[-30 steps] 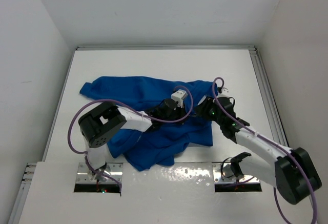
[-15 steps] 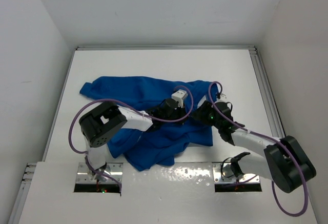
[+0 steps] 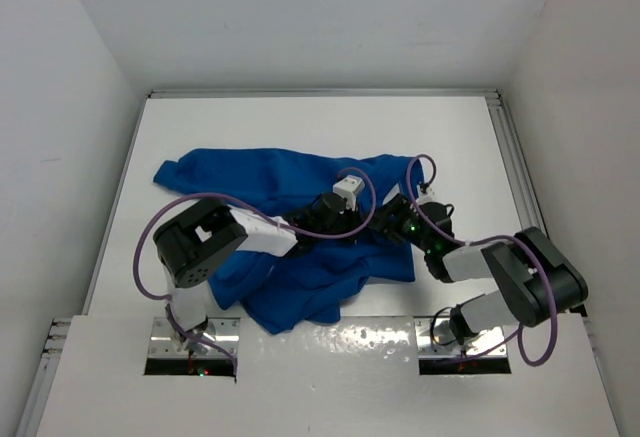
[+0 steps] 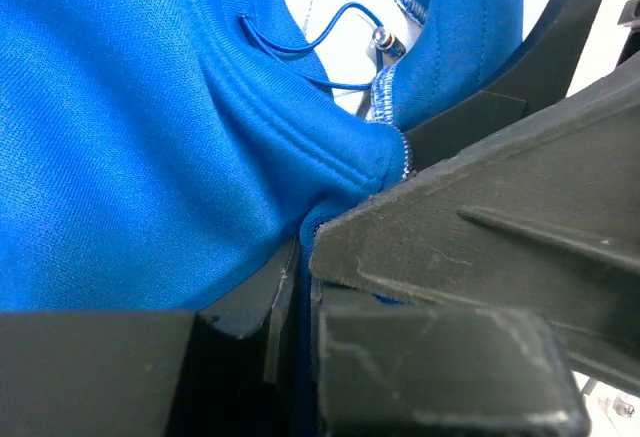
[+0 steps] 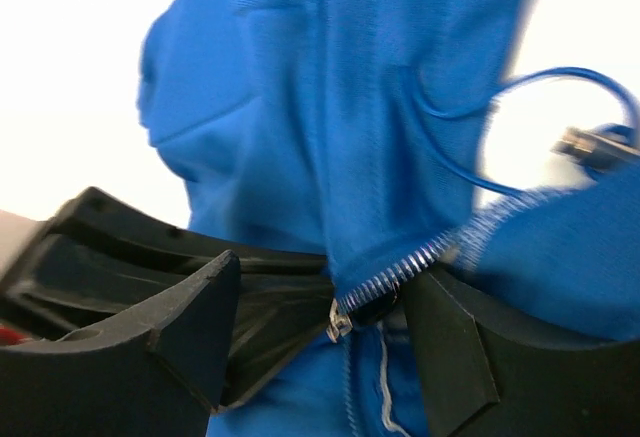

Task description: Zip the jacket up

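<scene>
The bright blue jacket (image 3: 290, 182) lies crumpled on the white table. My left gripper (image 3: 368, 223) is shut on a fold of the jacket's edge (image 4: 300, 247), close to the zipper teeth (image 4: 404, 153). A blue drawstring with a metal tip (image 4: 384, 41) hangs just beyond. My right gripper (image 3: 393, 220) is open and faces the left one. In the right wrist view its fingers (image 5: 170, 327) stand either side of the zipper end. The small metal pull (image 5: 340, 325) sits between them, untouched, below a slanted row of zipper teeth (image 5: 415, 262).
The left gripper's black fingers (image 5: 200, 257) lie right beside my right gripper's left finger. White walls close the table on the left, back and right, with a metal rail (image 3: 520, 172) along the right edge. Purple cables (image 3: 425, 172) loop over both arms.
The right arm has folded up, its elbow swinging in and back. Its gripper has slid slightly left toward the left gripper. The left arm and the jacket have hardly moved.
</scene>
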Robot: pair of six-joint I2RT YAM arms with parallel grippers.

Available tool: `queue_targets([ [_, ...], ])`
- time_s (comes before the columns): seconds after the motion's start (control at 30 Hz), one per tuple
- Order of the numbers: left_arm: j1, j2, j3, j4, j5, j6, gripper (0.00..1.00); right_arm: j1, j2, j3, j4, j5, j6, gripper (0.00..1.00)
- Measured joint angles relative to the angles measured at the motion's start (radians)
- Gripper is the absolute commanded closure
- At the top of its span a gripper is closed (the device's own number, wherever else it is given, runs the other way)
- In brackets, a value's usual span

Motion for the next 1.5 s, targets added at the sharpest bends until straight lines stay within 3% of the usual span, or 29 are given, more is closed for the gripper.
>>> queue_targets([
  [0.27, -0.001, -0.013, -0.002, -0.001, -0.008, 0.001, 1.0, -0.009, 0.021, -0.036, 0.136, -0.044, 0.101, 0.4],
  [0.6, -0.002, -0.058, -0.014, -0.007, -0.053, 0.004, 1.0, -0.003, -0.237, -0.082, 0.023, -0.079, 0.066, 0.42],
  [1.0, -0.002, -0.058, -0.014, -0.006, -0.045, 0.003, 1.0, 0.003, -0.34, -0.089, -0.126, -0.089, 0.0, 0.42],
  [1.03, -0.002, -0.058, -0.014, -0.006, -0.043, 0.003, 1.0, 0.003, -0.34, -0.089, -0.151, -0.082, -0.01, 0.46],
  [1.1, -0.002, -0.058, -0.014, -0.007, -0.04, 0.003, 1.0, 0.003, -0.341, -0.087, -0.199, -0.064, -0.031, 0.65],
  [1.17, -0.002, -0.058, -0.014, -0.006, -0.035, 0.003, 1.0, 0.004, -0.347, -0.086, -0.236, -0.048, -0.044, 0.74],
  [1.33, -0.002, -0.057, -0.014, -0.002, -0.019, 0.003, 1.0, 0.009, -0.409, -0.056, -0.397, -0.019, -0.114, 0.91],
  [1.4, -0.002, -0.056, -0.014, 0.001, -0.002, -0.002, 1.0, 0.013, -0.42, -0.031, -0.447, -0.013, -0.141, 0.9],
  [1.5, 0.0, -0.056, -0.014, 0.008, 0.032, -0.013, 1.0, 0.018, -0.426, -0.002, -0.504, 0.0, -0.171, 0.68],
])
